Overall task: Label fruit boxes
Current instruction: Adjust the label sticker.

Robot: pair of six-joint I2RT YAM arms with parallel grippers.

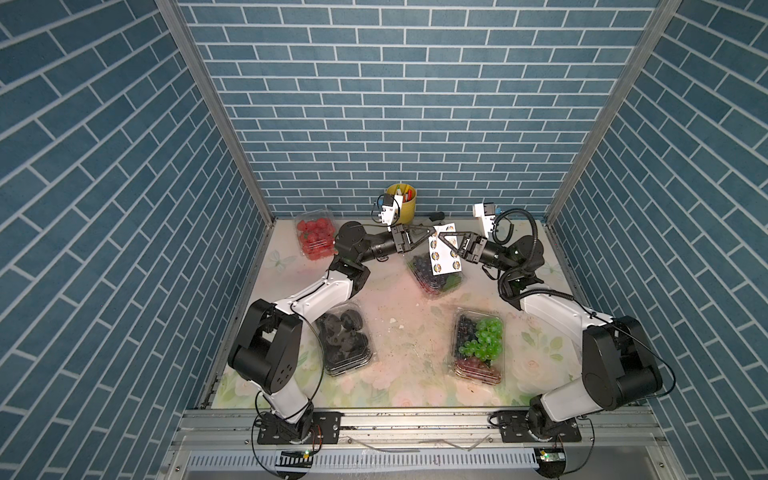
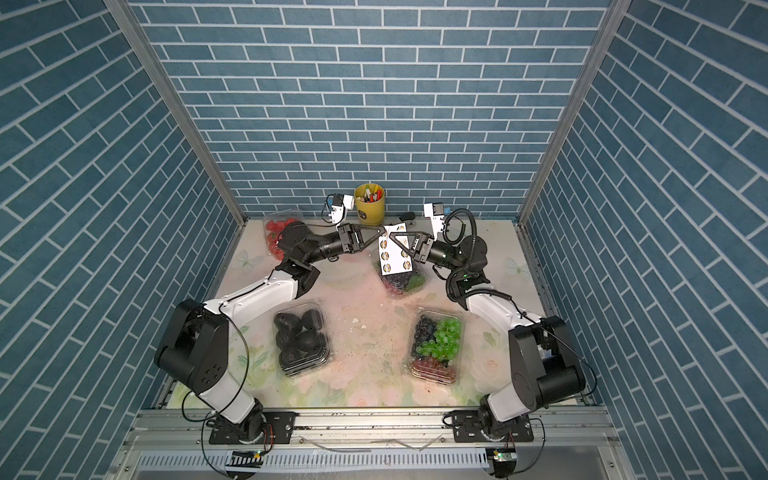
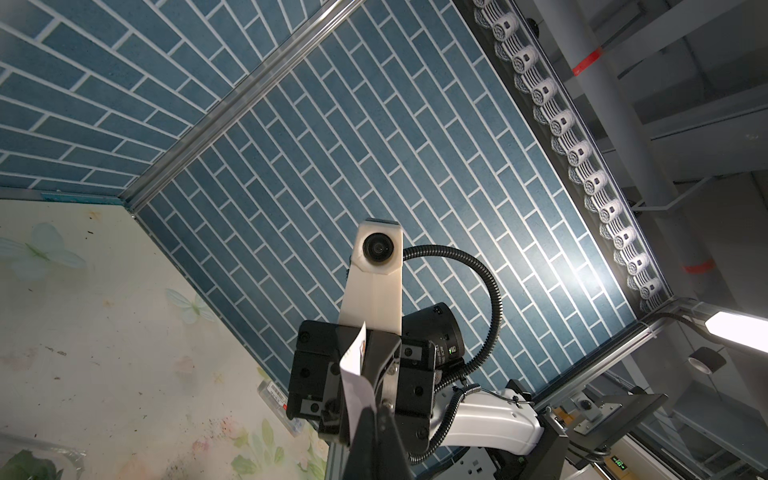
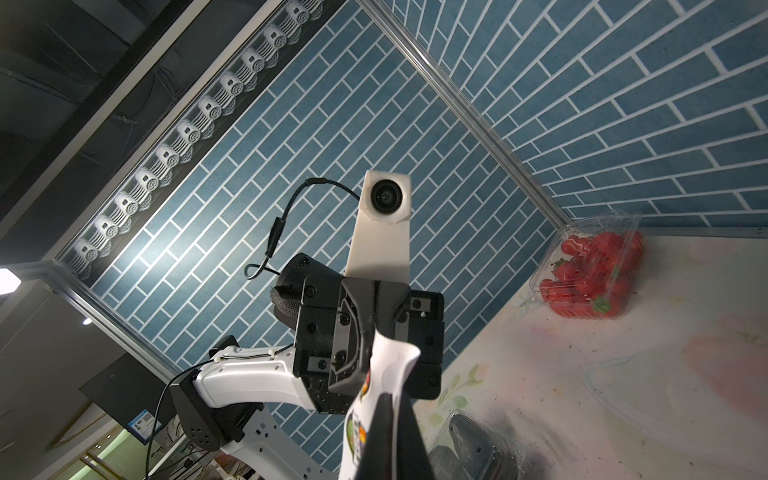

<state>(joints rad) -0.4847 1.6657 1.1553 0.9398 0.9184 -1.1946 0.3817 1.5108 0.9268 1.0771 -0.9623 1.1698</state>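
Your left pincer (image 1: 428, 237) and right pincer (image 1: 444, 241) are both clenched on the sticker sheet (image 1: 445, 259), holding it aloft over the dark-grape box (image 1: 432, 280), probably for peeling; 3 other fruit boxes (image 1: 478, 347) wait on the tabletop (image 1: 407, 307)

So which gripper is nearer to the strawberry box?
Left. The left gripper grips the sticker sheet on the side facing the strawberry box. The right gripper holds the same sheet from the opposite side, farther from the box.
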